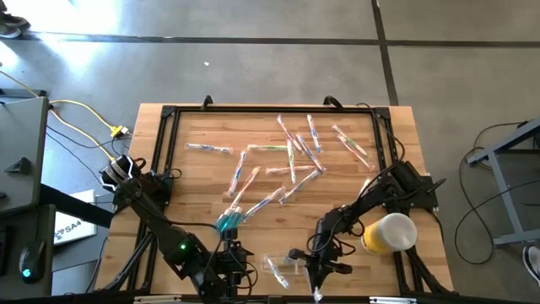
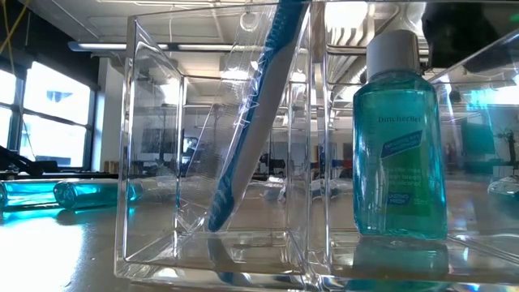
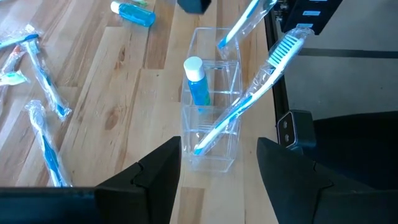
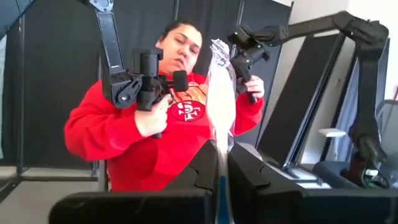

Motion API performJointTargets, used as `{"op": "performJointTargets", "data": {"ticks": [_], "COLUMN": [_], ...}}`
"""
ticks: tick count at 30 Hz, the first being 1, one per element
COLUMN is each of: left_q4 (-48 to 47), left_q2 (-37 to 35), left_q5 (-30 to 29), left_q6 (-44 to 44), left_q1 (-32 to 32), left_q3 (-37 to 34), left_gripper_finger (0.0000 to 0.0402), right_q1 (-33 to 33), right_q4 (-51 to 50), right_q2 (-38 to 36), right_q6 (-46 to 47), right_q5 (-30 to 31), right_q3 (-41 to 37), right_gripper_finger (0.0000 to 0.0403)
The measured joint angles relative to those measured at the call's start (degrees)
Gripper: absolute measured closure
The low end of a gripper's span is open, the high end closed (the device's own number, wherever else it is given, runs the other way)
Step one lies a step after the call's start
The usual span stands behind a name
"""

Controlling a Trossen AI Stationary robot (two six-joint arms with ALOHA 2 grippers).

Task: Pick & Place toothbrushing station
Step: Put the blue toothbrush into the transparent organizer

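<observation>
A clear organizer [image 3: 210,124] [image 1: 283,266] stands near the table's front edge. One wrapped toothbrush [image 3: 249,99] leans in its end compartment, and a blue mouthwash bottle [image 3: 198,87] [image 2: 399,154] stands in the middle one. My right gripper [image 4: 222,177] [image 1: 314,274] is shut on a second wrapped toothbrush [image 3: 244,25] [image 4: 221,106], whose lower tip is at the rim of the other end compartment. My left gripper [image 3: 219,168] hangs open, short of the organizer and above the table, touching nothing. My right gripper pinches the wrapped toothbrush [image 4: 221,146] between its two fingers, which lie across it. I cannot tell which part of the brush they are on. The brush stands tilted and clear of the table, its lower tip [image 3: 222,43] at the organizer's rim.
Several wrapped toothbrushes [image 1: 291,156] lie scattered over the table's far half. A small blue bottle [image 1: 229,221] [image 3: 134,12] lies on its side left of the organizer. A yellow and white cup [image 1: 390,234] lies at the right. A person in a red sweatshirt [image 4: 168,118] sits beyond the table.
</observation>
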Motion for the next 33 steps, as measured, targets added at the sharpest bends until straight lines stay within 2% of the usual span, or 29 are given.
{"op": "performJointTargets", "data": {"ticks": [15,33], "left_q4": [-0.01,0.0], "left_q2": [0.04,0.04], "left_q5": [0.0,0.0], "left_q6": [-1.02,-1.05], "left_q1": [0.0,-0.02], "left_q3": [0.0,0.0], "left_gripper_finger": [0.0197,0.0197], "right_q1": [0.16,-1.14], "right_q4": [0.19,2.91], "right_q2": [0.63,1.44], "right_q6": [0.44,0.29], "right_q5": [-0.06,1.89], "right_q3": [0.0,-4.32], "right_gripper_finger": [0.0394,0.0394]}}
